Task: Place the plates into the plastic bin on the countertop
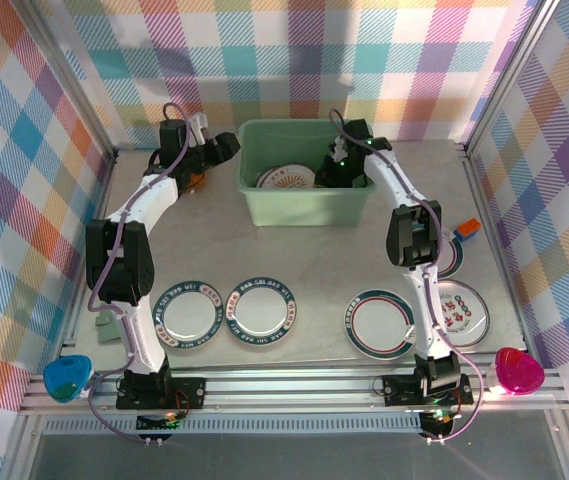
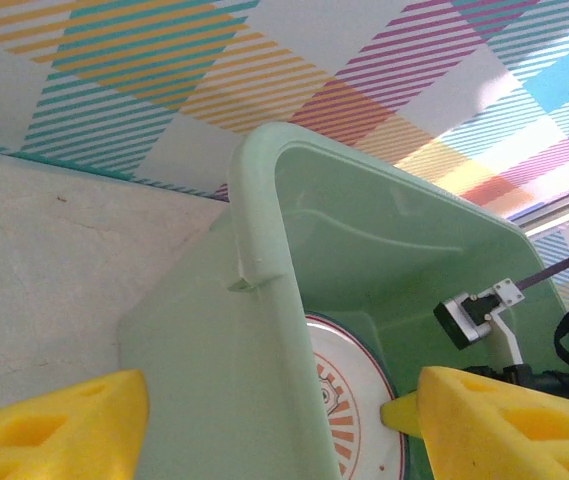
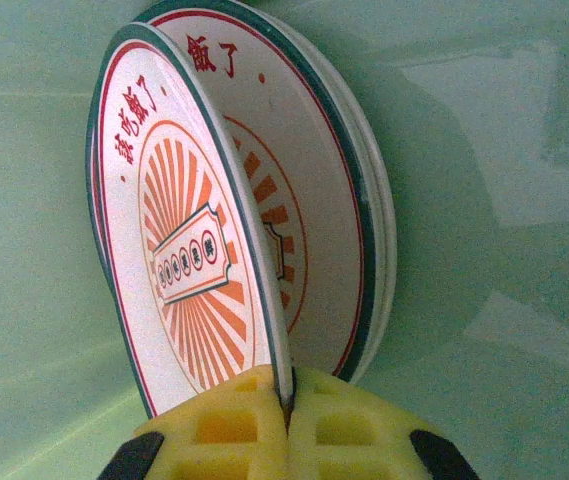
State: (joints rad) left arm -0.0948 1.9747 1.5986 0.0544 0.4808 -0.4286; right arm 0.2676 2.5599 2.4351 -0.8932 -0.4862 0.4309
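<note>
So the left fingers (image 1: 216, 150) are spread wide open with nothing in them, straddling the left wall of the plastic bin (image 1: 304, 212) (on the wrist cam the rolled rim sits right between the two yellow foam tips). Moving right, the right fingers (image 3: 286, 430) are inside the bin, pinched tight on the rim of a sunburst plate (image 3: 189, 250). It's standing on edge, just in front of a second plate (image 3: 349, 220) that sits against the bin wall. The held plate runs straight out ahead of the fingers, its face seen at a slant, so I'd guess it only needs letting go. Four more plates (image 1: 190, 312) lie flat on the surface (image 1: 304, 260) near the bases, two nearer each arm, plus one half hidden behind the right arm.
</note>
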